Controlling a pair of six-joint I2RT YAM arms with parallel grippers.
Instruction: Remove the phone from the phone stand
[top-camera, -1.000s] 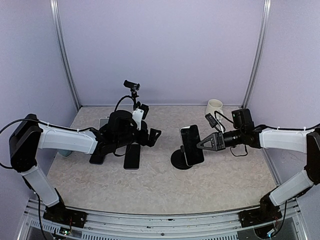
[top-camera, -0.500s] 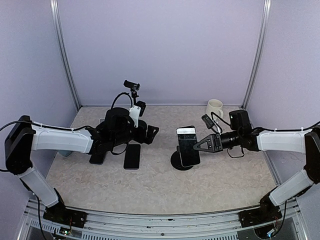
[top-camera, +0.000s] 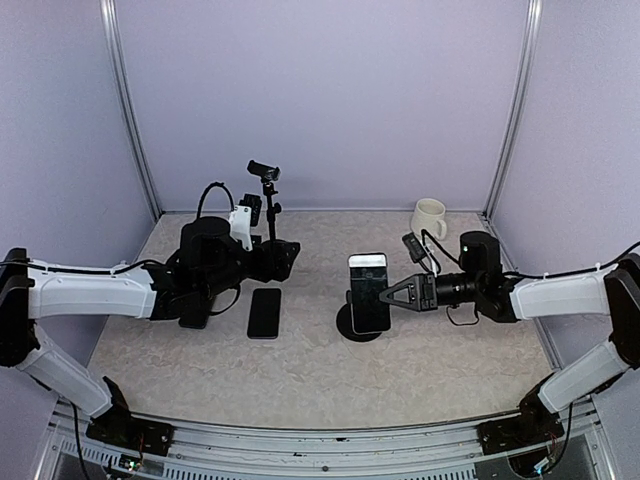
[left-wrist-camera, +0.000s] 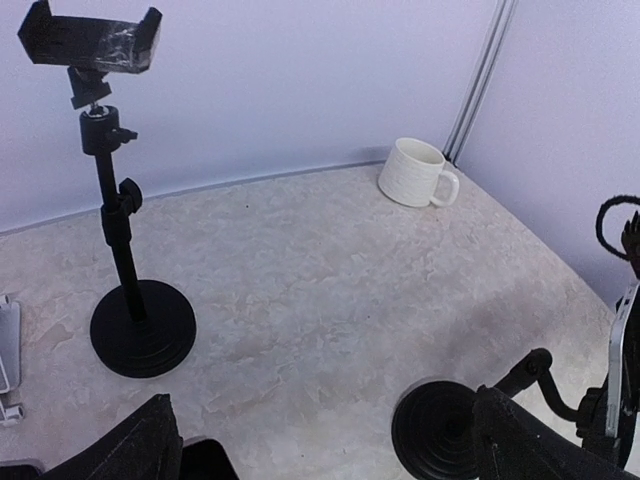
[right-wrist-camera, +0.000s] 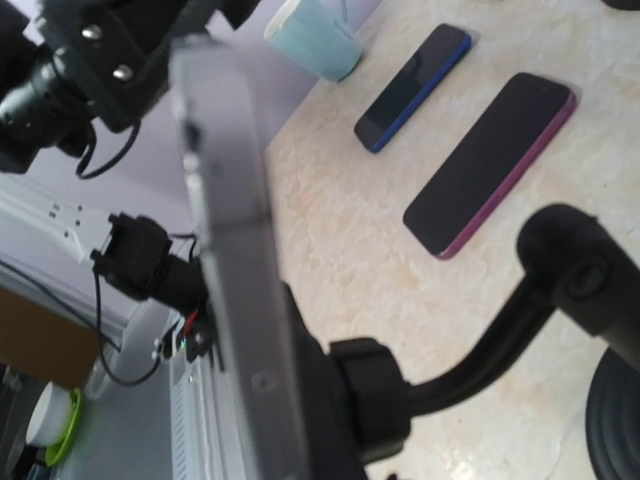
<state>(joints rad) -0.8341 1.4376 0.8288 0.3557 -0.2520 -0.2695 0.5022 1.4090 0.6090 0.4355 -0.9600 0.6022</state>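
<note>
1. Phone (top-camera: 368, 290): a dark slab with a pale strip across its top. It stands upright in portrait, held in the stand's cradle.
2. Phone stand (top-camera: 358, 327): black, with a round flat base and a bent arm rising behind the phone.

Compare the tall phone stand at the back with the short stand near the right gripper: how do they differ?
The tall stand rises on a straight upright pole; the short stand has a low bent arm. The tall stand's clamp is empty, while the short stand carries a phone. Nothing touches the tall stand; the right gripper grips the short stand's phone. Both are black with a round base.
</note>
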